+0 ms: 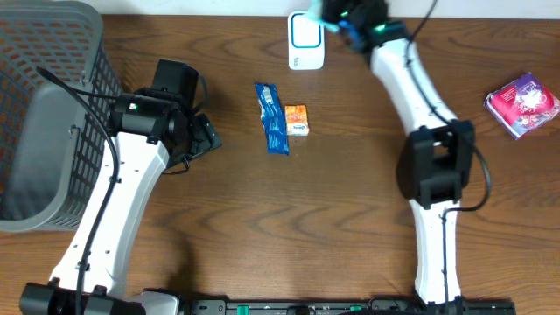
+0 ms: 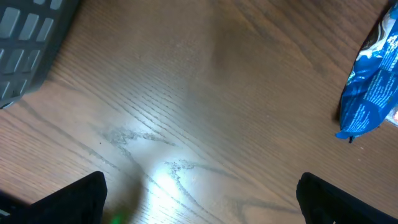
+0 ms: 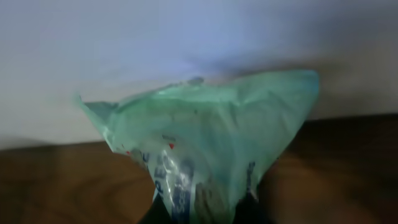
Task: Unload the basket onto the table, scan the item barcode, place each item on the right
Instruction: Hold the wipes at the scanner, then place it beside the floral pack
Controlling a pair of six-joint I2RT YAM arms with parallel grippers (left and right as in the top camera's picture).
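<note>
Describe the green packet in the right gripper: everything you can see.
The green packet is a thin, translucent plastic pouch, crinkled, with blue lettering and small red marks low on its face. It flares wide at the top and narrows downward to where the right gripper is shut on it. It is held clear of the table, near the white scanner at the far edge. No barcode shows.

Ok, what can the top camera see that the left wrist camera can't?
Only the overhead: the scanner, orange packet, pink packet and right arm. Only the left wrist: the left jaws up close, their dark tips spread wide over bare wood. Both: the blue wrapper, the basket and the table.
</note>
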